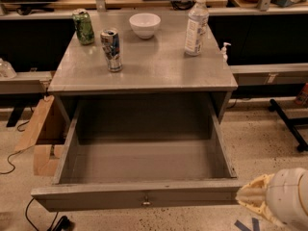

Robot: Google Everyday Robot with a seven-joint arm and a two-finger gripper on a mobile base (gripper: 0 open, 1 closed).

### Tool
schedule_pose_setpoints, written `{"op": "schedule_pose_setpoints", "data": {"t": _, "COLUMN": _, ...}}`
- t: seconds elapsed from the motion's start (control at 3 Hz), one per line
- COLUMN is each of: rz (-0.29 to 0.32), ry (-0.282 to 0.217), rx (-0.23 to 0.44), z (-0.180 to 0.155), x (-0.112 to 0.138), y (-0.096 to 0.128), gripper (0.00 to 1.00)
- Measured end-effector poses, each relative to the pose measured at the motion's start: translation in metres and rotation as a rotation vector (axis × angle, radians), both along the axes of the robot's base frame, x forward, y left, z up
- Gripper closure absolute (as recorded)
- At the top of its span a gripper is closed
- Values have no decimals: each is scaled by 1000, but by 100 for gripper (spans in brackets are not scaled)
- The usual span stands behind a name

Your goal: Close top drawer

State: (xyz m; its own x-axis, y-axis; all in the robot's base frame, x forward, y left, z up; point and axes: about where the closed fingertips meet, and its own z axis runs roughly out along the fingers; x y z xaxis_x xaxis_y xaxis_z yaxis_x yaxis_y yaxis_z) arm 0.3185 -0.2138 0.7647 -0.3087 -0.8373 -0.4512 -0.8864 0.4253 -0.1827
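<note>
The top drawer of the grey cabinet is pulled far out and is empty inside. Its front panel faces me at the bottom, with a small metal knob in the middle. My gripper, cream-tipped with a white rounded body, is at the bottom right. It sits just beside the right end of the drawer's front panel, at about the panel's height. Part of the gripper is cut off by the picture's edge.
On the cabinet top stand a green can, a silver can, a white bowl and a plastic bottle. A cardboard box lies on the floor to the left. A black stand leg is on the right.
</note>
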Motion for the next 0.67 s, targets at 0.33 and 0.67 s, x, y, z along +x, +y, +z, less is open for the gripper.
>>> {"op": "schedule_pose_setpoints", "data": {"t": 0.33, "rz": -1, "ry": 21, "rx": -1, "z": -10, "x": -8, "y": 1, "gripper": 96}}
{"op": "schedule_pose_setpoints", "data": {"t": 0.67, "rz": 0, "ry": 17, "rx": -2, "z": -9, "x": -7, "y": 1, "gripper": 100}}
